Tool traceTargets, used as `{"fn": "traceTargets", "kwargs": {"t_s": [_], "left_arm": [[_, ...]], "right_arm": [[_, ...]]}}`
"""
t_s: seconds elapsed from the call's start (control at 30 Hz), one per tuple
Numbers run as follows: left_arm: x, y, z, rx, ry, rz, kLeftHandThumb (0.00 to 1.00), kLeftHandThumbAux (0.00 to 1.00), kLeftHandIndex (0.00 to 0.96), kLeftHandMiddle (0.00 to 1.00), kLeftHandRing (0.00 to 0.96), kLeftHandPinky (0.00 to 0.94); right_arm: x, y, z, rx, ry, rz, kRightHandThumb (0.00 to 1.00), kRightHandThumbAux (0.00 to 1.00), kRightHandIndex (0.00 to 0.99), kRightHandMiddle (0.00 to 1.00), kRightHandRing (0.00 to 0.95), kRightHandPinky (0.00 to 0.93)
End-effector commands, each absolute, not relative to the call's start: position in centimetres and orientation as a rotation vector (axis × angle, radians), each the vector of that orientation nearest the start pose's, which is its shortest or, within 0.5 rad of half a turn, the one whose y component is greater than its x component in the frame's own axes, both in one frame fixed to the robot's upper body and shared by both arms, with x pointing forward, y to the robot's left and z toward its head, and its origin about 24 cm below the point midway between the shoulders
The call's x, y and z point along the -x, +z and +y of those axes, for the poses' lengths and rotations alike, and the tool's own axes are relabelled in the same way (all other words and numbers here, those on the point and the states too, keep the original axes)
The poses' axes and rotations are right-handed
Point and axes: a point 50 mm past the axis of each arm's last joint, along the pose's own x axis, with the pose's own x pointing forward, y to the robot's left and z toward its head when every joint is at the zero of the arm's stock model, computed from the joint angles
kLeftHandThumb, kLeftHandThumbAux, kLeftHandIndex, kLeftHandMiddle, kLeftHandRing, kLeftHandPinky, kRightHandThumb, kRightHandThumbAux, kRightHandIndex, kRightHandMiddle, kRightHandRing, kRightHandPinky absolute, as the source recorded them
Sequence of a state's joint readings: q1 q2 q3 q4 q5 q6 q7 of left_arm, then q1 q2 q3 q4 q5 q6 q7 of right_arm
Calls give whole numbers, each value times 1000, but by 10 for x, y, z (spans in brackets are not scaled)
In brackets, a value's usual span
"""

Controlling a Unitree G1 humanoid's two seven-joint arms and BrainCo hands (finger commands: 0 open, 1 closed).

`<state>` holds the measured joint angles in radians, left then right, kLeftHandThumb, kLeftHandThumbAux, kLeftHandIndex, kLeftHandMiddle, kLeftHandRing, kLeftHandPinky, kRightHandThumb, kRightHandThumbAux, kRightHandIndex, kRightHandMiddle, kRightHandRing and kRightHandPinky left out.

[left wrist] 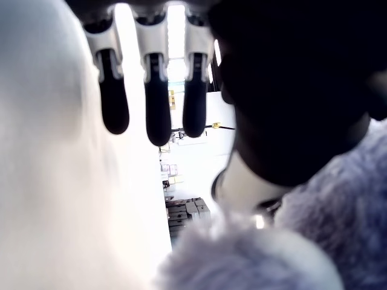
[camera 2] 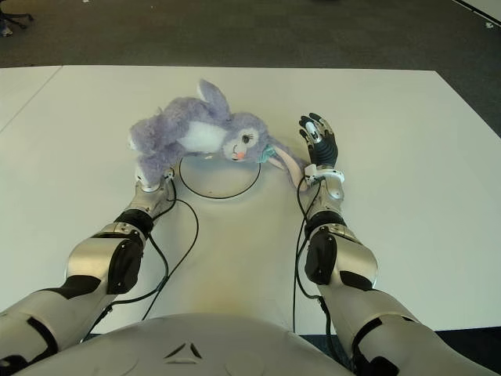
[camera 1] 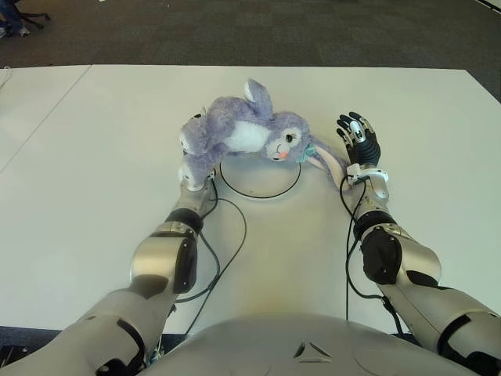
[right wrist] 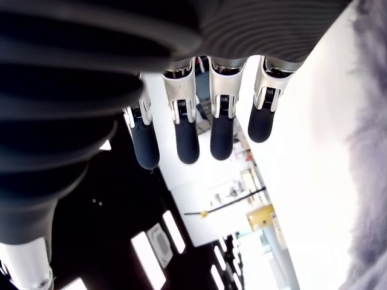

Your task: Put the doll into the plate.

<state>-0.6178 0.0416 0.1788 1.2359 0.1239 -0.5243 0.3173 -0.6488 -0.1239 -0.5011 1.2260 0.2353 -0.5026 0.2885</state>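
Just doll (camera 1: pixel 243 133) over plate (camera 1: pixel 260 181) rim, left robot hand (camera 1: pixel 196 174) beneath, right robot hand (camera 1: pixel 358 141) released.

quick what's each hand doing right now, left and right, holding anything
Left hand: under the plush bunny, fingers straight; grasp cannot be told.
Right hand: open, holding nothing, beside the bunny's ear.

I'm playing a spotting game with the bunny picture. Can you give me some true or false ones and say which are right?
1. The doll is a purple bunny. True.
2. The bunny lies fully inside the plate. False: it lies across the plate's far rim, mostly off it.
3. The right hand grips the bunny's ear. False: its fingers are spread and hold nothing.
4. The left hand is at the bunny's body, mostly hidden under it. True.
5. The table is black. False: it is white.
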Motion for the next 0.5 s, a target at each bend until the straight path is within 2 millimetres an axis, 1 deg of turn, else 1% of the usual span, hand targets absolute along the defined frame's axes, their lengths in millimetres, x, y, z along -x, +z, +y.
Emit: {"fn": "traceTargets", "kwargs": {"t_s": [0.03,0.17,0.2,0.37,0.4,0.43,0.47,0.5], "left_arm": [[-252,-90,163,-123,269,516,296,886,217,329,368,402],[-252,-91,164,-113,269,525,289,874,212,328,366,385],[-252,-91,164,-111,269,527,282,870,207,323,359,374],[-252,-91,164,-102,269,522,271,870,202,318,352,368],[-252,-91,164,-100,271,519,276,876,208,319,350,369],[-251,-91,164,-101,272,517,279,877,209,319,349,369],[-251,-91,165,-102,273,516,284,880,216,324,355,385],[-251,-91,165,-106,274,515,286,880,217,325,355,388]], "right_arm": [[-249,-90,-200,-407,-264,451,0,659,172,171,132,97],[-249,-90,-199,-346,-268,453,0,687,151,144,103,77],[-249,-90,-199,-331,-269,455,3,726,141,129,89,71],[-249,-89,-198,-270,-269,462,12,781,128,113,77,68],[-249,-89,-197,-256,-268,463,22,811,120,107,76,79],[-250,-89,-197,-232,-267,464,27,818,118,105,75,82],[-250,-88,-196,-215,-266,465,46,846,113,105,79,97],[-250,-88,-195,-199,-266,465,49,851,112,104,80,100]]}}
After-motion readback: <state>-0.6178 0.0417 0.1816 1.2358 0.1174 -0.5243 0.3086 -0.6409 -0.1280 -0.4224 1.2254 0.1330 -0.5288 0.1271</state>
